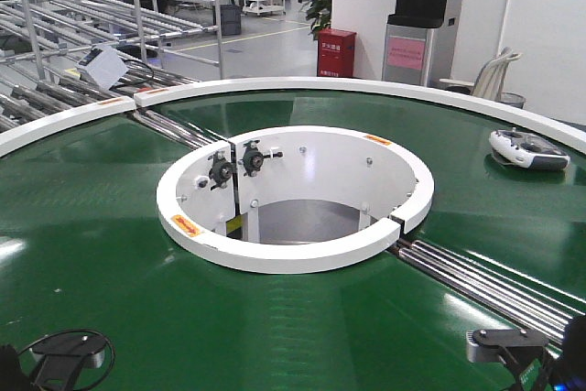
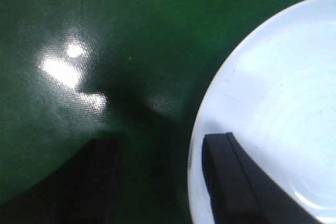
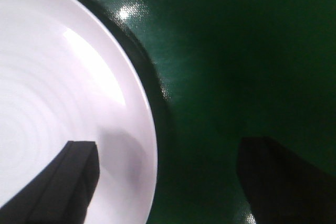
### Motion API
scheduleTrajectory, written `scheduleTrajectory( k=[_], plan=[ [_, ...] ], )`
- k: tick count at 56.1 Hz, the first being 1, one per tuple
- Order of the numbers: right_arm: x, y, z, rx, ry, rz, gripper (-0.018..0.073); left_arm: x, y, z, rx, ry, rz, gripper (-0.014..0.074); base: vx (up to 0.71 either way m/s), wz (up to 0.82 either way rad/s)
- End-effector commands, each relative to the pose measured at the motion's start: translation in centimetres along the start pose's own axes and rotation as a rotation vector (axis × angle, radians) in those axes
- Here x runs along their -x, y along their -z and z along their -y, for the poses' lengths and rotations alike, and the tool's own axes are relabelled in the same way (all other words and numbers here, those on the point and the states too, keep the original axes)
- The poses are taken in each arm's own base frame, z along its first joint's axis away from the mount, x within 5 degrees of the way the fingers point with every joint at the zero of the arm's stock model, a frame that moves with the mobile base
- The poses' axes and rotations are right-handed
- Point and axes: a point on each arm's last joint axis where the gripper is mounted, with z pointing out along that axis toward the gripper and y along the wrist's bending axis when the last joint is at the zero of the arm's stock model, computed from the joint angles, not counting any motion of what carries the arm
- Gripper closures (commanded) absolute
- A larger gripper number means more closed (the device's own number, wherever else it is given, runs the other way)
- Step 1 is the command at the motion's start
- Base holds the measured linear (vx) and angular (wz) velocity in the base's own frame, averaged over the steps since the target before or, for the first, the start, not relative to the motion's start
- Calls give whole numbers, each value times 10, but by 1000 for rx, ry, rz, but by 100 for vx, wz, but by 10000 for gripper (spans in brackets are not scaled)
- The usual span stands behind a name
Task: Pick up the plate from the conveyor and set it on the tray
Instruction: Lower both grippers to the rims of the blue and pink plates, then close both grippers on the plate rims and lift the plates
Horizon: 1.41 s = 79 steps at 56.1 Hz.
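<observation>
Here, the left gripper (image 2: pixel 160 145) spreads its dark jaws wide across the rim of the round, glossy, faintly ringed pale plate (image 2: pixel 273 87), lying flat on the textured green belt of the conveyor (image 1: pixel 92 254). The right gripper (image 3: pixel 168 145), likewise wide open, straddles the plate's other edge.

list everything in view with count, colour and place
conveyor: one, dark green belt, white rim, fills front view
centre ring: one, white, conveyor middle
rollers: two sets, steel, belt seams
controller: one, white, on belt far right
cabinet: one, red, floor behind conveyor
plate: one, pale pink, on belt between the grippers
left gripper: one, black, jaws open astride plate rim
right gripper: one, black, jaws open astride plate rim
</observation>
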Motion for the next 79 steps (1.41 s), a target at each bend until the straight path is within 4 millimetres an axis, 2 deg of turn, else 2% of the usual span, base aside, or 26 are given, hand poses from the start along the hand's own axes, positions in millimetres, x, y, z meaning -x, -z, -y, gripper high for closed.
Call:
scheduleTrajectory(
  k=[1, 19, 26, 31, 34, 43, 45, 55, 62, 67, 79],
  plan=[
    [11, 13, 0, -5, 7, 92, -21, 12, 12, 9, -28, -16, 93, 134, 0, 0],
    [11, -3, 1, -6, 2, 47, -21, 13, 10, 17, -39, -43, 116, 134, 0, 0],
    [11, -10, 2, -7, 1, 29, 8, 12, 0, 15, -32, -38, 80, 143, 0, 0],
    [11, -12, 2, -7, 0, 23, 91, 10, -9, 15, -29, -34, 42, 191, 0, 0],
    [11, -12, 2, -7, 0, 23, 197, 9, -13, 15, -28, -36, 26, 251, 0, 0],
    [10, -12, 2, -6, 13, 4, 578, 8, -15, 19, -32, -49, 27, 549, 0, 0],
    [9, -12, 2, -6, 14, 2, 575, 8, -15, 20, -32, -51, 28, 604, 0, 0],
    [9, -6, 1, -4, 16, 9, 573, 8, -11, 20, -35, -53, 34, 605, 0, 0],
    [9, 11, -1, -2, 20, 57, 571, 10, 3, 22, -45, -59, 78, 605, 0, 0],
    [8, 29, -2, 0, 24, 112, 571, 12, 22, 25, -56, -68, 142, 604, 0, 0],
    [-5, 92, -8, 11, 35, 301, 571, 7, 88, 31, -100, -94, 357, 604, 0, 0]
  ],
)
